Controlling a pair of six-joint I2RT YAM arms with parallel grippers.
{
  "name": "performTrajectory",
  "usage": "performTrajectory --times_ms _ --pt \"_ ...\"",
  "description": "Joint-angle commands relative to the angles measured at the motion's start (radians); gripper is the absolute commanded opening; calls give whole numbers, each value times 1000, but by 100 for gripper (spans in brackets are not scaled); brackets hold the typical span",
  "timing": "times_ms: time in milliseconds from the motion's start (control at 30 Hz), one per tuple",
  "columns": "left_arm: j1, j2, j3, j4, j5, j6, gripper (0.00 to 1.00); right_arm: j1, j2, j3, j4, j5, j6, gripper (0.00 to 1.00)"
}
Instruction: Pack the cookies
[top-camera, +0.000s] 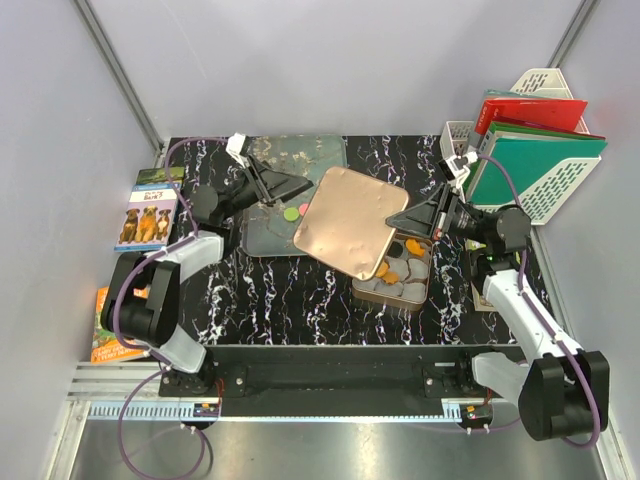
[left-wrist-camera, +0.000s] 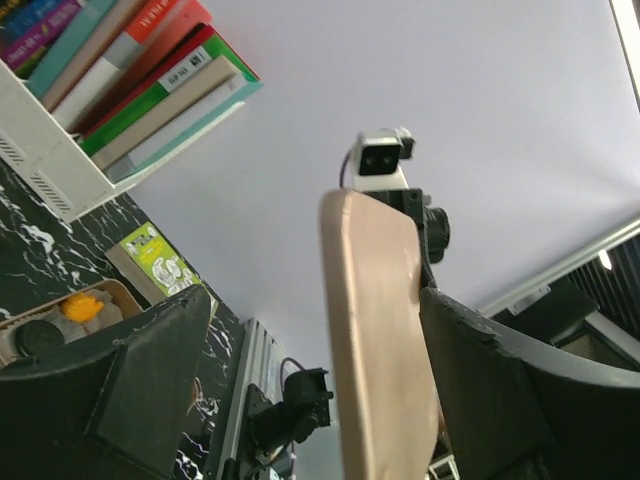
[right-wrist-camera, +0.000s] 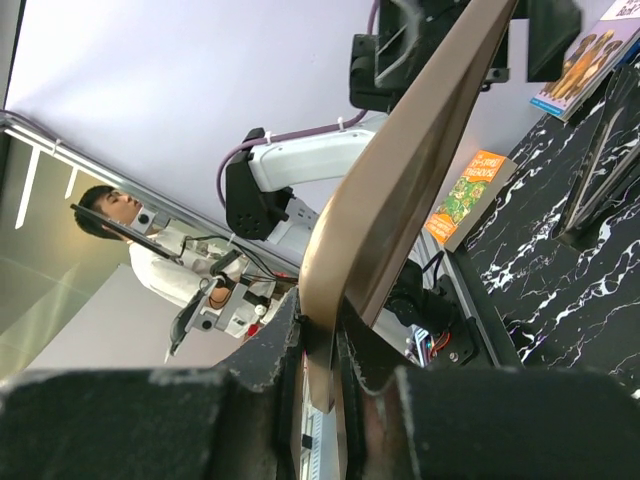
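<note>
Cookies (top-camera: 294, 211) in green and pink lie on the dark tray (top-camera: 262, 238) at the left, just beside the left gripper (top-camera: 300, 189). Its jaws stand apart just short of the rose-gold lid (top-camera: 350, 222). The right gripper (top-camera: 394, 220) is clamped on the lid's opposite edge, above the orange cookies (top-camera: 392, 268) in the tin (top-camera: 396, 296).

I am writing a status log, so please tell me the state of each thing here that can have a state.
Lid: off the tin, tilted, held in the air.
Tin: open, orange and dark cookies inside.
Right gripper: shut on the lid's edge.
Left gripper: open just short of the lid's edge.
Green and pink cookies: loose on the tray, not packed.
</note>
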Motion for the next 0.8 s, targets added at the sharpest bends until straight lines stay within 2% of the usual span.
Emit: performTrajectory --times_ms 0,200,300,333,433,467,567,600,633,700,733,767 --pt "-57 -62 -10 318 63 37 85 -4 28 44 110 6 35 0" --pt "-116 -62 -27 300 91 52 77 -4 61 49 193 8 92 0" --pt "-124 -59 -47 312 93 48 67 -5 58 49 193 8 92 0" --pt "-127 -59 -52 315 94 45 60 -4 58 49 193 8 92 0" --pt "-129 -57 -62 333 105 32 49 -4 59 48 192 9 92 0" --pt "-129 -59 -67 338 106 29 40 -4 59 48 192 8 92 0" --pt "-130 -57 -69 349 111 18 23 -4 58 48 189 9 89 0" --pt "-129 -56 -67 352 113 15 20 -4 59 48 187 8 89 0" --pt "-129 -54 -66 352 113 12 18 -4 55 49 184 8 87 4" --pt "-129 -50 -58 358 114 2 13 -5 44 51 157 4 71 19" --pt "-129 -50 -52 362 114 0 13 -4 39 55 117 3 48 38" --pt "-130 -45 -50 365 114 -6 12 -4 33 58 94 4 35 46"
